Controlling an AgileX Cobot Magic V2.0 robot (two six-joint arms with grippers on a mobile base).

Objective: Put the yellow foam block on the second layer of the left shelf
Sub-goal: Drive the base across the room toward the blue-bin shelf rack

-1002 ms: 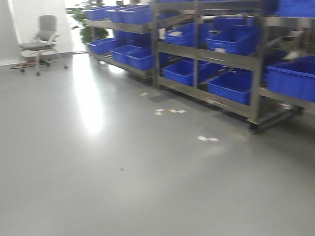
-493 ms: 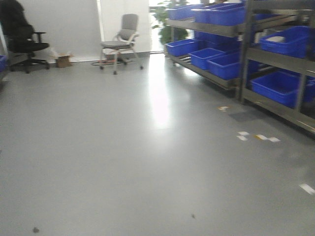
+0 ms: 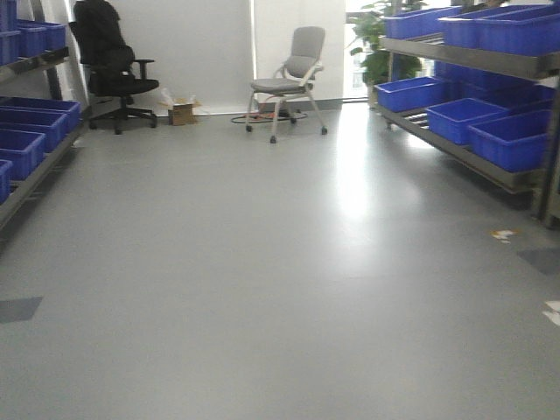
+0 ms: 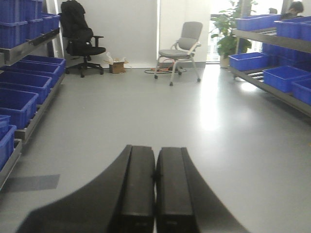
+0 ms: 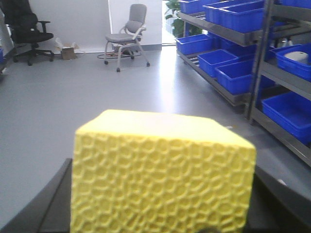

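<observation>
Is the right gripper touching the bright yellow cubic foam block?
Touching. Right wrist view: the right gripper has dark fingers flush against both sides of the yellow foam block.

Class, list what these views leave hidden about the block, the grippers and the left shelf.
1. Right wrist view: the yellow foam block fills the foreground, hiding the right gripper fingertips.
2. Front-facing view: the left shelf is cut off by the left edge, so its tiers cannot be counted.

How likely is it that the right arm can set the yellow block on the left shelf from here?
Unlikely yet. The right gripper holds the yellow foam block, but the left shelf lies off to the side across open floor; the robot probably has to drive closer.
</observation>
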